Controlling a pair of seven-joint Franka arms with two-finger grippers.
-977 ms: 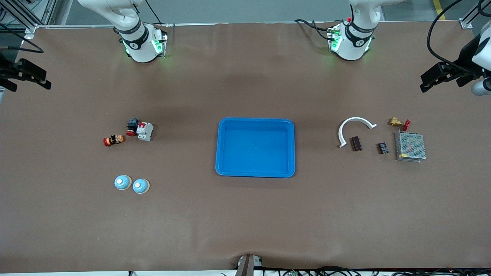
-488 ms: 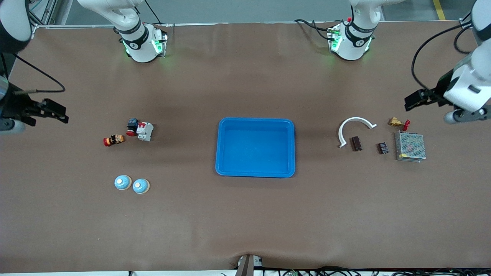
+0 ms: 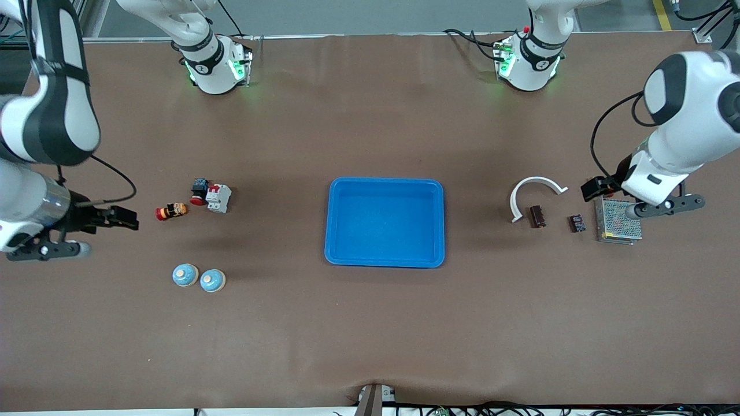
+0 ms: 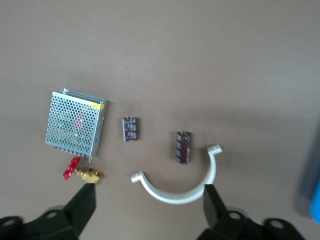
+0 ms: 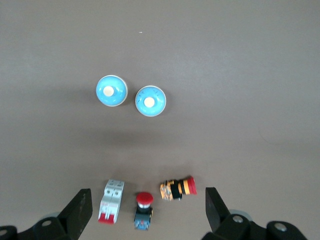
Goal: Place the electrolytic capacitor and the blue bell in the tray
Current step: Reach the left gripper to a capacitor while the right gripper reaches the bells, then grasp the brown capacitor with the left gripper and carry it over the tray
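One tray (image 3: 384, 185), bright blue and rectangular, lies at the middle of the table (image 3: 370, 335).

Two blue bells (image 3: 185, 275) (image 3: 212, 281) sit side by side toward the right arm's end of the table, well in from its edges.

Also at that end are two red push buttons (image 3: 171, 211) (image 3: 199, 190) and one white circuit breaker (image 3: 218, 197).

Toward the left arm's end lie one white curved clip (image 3: 535, 190), two small dark components (image 3: 537, 216) (image 3: 577, 223), one perforated metal power supply (image 3: 618, 225) and one brass valve with a red handle (image 4: 82, 172).
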